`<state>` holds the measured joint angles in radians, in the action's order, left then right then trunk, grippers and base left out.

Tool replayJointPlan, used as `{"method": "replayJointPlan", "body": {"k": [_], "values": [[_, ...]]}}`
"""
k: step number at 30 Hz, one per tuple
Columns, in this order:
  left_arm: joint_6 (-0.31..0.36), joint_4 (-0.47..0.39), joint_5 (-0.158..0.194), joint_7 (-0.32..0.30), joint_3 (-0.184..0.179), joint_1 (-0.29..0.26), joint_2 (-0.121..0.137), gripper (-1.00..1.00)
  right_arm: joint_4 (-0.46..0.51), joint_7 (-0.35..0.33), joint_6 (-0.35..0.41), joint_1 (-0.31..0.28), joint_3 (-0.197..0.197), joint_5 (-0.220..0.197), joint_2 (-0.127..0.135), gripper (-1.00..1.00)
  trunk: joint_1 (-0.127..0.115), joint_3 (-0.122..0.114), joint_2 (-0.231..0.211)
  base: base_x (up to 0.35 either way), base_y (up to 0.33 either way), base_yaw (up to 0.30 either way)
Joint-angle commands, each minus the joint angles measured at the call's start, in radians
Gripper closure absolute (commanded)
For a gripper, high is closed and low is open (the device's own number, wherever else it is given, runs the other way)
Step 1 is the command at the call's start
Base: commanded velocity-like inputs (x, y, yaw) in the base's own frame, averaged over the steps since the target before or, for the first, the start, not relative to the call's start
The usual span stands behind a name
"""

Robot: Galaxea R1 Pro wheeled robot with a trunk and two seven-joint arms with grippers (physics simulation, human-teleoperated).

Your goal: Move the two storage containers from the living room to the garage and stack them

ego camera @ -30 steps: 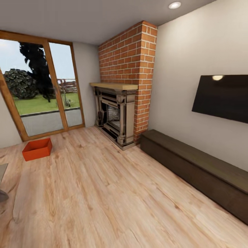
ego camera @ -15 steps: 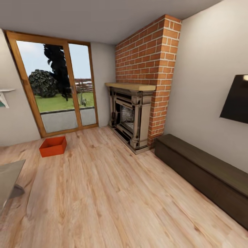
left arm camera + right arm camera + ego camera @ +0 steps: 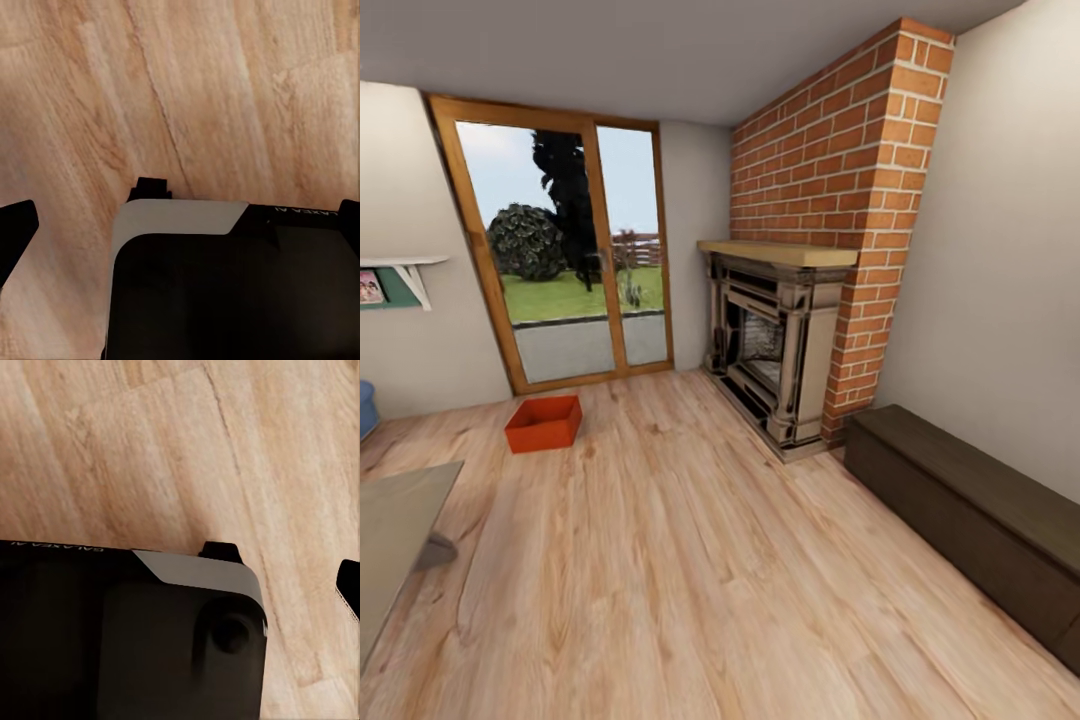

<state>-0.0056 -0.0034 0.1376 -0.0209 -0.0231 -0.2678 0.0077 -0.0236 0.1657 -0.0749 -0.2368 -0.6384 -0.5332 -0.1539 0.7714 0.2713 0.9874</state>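
One orange-red storage container (image 3: 543,424) sits on the light wood-plank floor of the living room, just in front of the wood-framed glass doors (image 3: 565,260). It is open-topped and looks empty. In the left wrist view my left gripper (image 3: 181,221) hangs open over the planks, a black fingertip (image 3: 15,232) at each side of the picture, above a dark part of my own body (image 3: 225,292). In the right wrist view my right gripper (image 3: 180,585) is also over bare planks, with one fingertip (image 3: 349,585) at the picture's edge and nothing held.
A brick fireplace (image 3: 775,340) stands at the right of the doors. A long dark bench (image 3: 970,520) runs along the right wall. The corner of a glass-topped table (image 3: 395,530) is near left, a blue sofa edge (image 3: 365,408) behind it. Open floor lies between me and the container.
The camera has turned left: the whole picture shifted right, the wall screen left the view, and the wall shelf, sofa edge and more of the table came in. The container has not moved.
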Motion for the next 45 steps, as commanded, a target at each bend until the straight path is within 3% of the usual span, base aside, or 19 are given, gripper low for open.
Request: {"method": "replayJointPlan", "body": {"k": [1, 45], "values": [[-0.001, 0.0, 0.01, -0.002, -0.003, -0.001, 0.0, -1.0, -0.002, 0.001, -0.005, -0.001, -0.008, -0.01, -0.001, -1.0, 0.001, 0.001, 0.001, 0.322, 0.0, 0.015], [-0.001, 0.0, 0.01, -0.003, -0.003, -0.001, 0.0, -1.0, -0.002, 0.0, -0.003, -0.001, -0.009, -0.008, -0.001, -1.0, 0.001, 0.001, 0.001, 0.322, 0.0, 0.0]]}}
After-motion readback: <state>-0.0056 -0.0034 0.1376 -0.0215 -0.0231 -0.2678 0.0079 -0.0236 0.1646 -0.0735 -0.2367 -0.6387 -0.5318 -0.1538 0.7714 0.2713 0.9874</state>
